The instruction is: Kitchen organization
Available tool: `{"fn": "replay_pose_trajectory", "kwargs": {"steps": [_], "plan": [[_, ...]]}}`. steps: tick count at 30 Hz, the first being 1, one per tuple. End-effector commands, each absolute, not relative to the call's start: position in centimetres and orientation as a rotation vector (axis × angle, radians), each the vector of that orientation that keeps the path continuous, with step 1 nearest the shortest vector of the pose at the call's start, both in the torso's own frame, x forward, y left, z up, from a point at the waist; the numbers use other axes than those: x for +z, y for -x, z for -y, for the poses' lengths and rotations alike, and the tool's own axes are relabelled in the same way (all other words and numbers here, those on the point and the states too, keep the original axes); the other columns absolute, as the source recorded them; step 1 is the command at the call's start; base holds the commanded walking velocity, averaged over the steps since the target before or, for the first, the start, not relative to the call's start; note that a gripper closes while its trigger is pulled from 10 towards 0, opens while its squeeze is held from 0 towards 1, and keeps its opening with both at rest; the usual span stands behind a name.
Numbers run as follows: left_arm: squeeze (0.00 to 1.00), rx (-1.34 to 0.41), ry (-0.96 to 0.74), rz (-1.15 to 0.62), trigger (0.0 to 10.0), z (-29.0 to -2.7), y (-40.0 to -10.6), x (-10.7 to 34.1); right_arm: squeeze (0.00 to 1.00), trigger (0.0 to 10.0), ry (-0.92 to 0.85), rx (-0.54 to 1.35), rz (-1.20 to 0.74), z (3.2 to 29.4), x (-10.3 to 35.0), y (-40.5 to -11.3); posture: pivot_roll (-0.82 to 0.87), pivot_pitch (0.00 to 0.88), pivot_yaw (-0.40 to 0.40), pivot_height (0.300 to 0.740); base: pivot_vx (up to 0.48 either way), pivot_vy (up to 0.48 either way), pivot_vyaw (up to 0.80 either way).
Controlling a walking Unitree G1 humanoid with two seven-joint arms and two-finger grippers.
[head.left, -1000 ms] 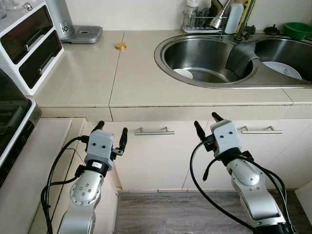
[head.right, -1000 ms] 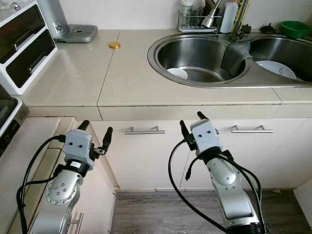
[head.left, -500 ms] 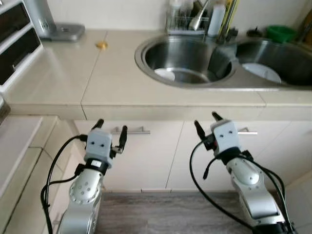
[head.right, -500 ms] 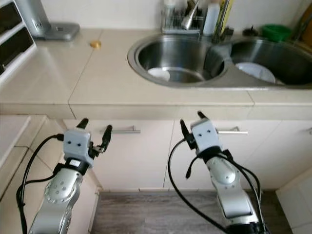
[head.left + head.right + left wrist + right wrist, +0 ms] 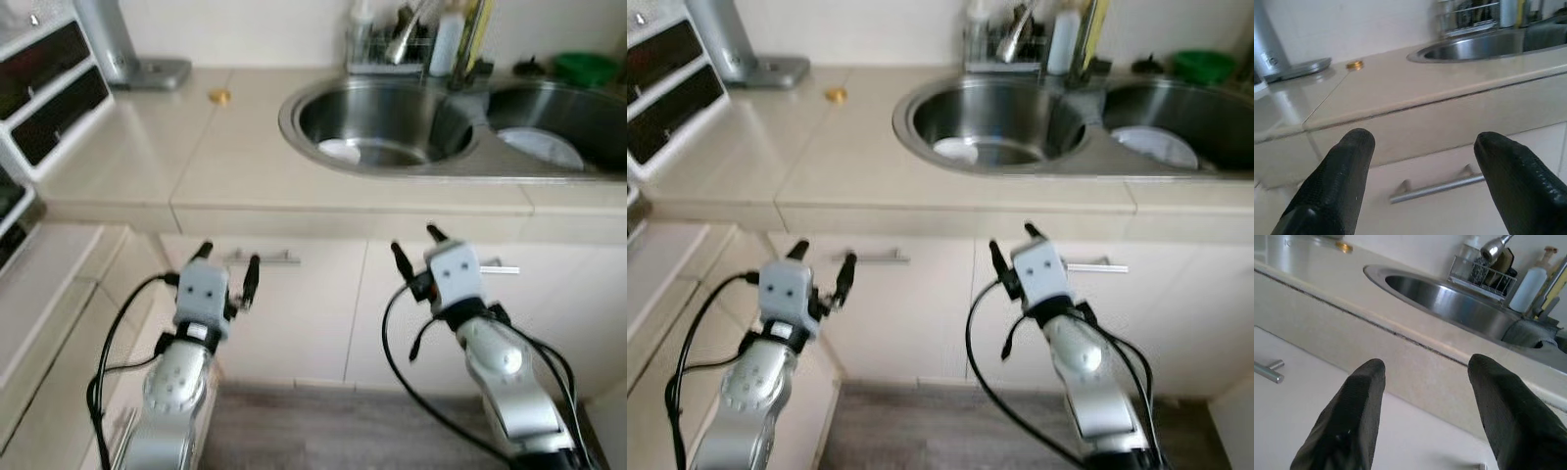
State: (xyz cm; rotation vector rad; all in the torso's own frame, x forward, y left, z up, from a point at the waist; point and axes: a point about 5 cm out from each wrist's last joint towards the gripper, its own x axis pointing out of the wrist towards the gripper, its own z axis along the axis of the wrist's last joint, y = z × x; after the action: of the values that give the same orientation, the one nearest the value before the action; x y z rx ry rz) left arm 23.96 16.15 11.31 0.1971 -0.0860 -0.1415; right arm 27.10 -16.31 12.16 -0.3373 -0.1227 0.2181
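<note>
**Both arms raised before the sink cabinets**

The left gripper (image 5: 227, 266) and right gripper (image 5: 415, 249) hang in front of the cabinet doors below the beige worktop (image 5: 147, 147), fingers spread and holding nothing. A double steel sink (image 5: 387, 122) holds white dishes (image 5: 534, 145). A small gold lid (image 5: 219, 96) lies on the worktop near a silver appliance (image 5: 122, 49). A bar handle (image 5: 1435, 188) crosses the door beyond the left fingers (image 5: 1337, 183).

Both silver arms are raised, forearms angled upward. The left pincer (image 5: 226, 269) and right pincer (image 5: 415, 249) are spread wide, holding nothing.
</note>
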Motion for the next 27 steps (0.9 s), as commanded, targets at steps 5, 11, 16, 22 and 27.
{"fn": "replay_pose_trajectory", "kwargs": {"steps": [5, 11, 16, 22, 27], "plan": [[0.00, -0.136, -0.215, 0.071, 10.0, -16.7, -23.6, 11.1, 0.00, 10.0, 0.366, 0.209, 0.108, 17.0, 12.3, -26.2, -0.03, 0.000, -0.022, 0.740, 0.000, 0.000, 0.00], [0.00, -0.142, -0.209, 0.070, 10.0, -16.6, -23.9, 11.1, 0.00, 10.0, 0.369, 0.168, 0.062, 17.2, 11.7, -26.7, -0.03, 0.000, -0.016, 0.740, 0.000, 0.000, 0.00], [0.00, -0.143, -0.208, 0.070, 10.0, -16.7, -24.0, 11.2, 0.00, 10.0, 0.298, 0.148, 0.044, 17.3, 11.5, -27.0, -0.03, 0.003, -0.016, 0.740, 0.000, 0.000, -0.16], [0.00, -0.144, -0.206, 0.069, 10.0, -16.7, -24.1, 11.2, 0.00, 10.0, 0.301, 0.130, 0.043, 17.6, 11.7, -26.9, -0.03, 0.006, -0.016, 0.740, 0.000, 0.000, -0.80], [0.00, -0.143, -0.207, 0.070, 10.0, -16.7, -24.1, 11.2, 0.00, 10.0, 0.304, 0.133, 0.053, 17.5, 11.8, -27.0, -0.03, 0.006, -0.015, 0.740, 0.000, 0.000, -0.79]]}}
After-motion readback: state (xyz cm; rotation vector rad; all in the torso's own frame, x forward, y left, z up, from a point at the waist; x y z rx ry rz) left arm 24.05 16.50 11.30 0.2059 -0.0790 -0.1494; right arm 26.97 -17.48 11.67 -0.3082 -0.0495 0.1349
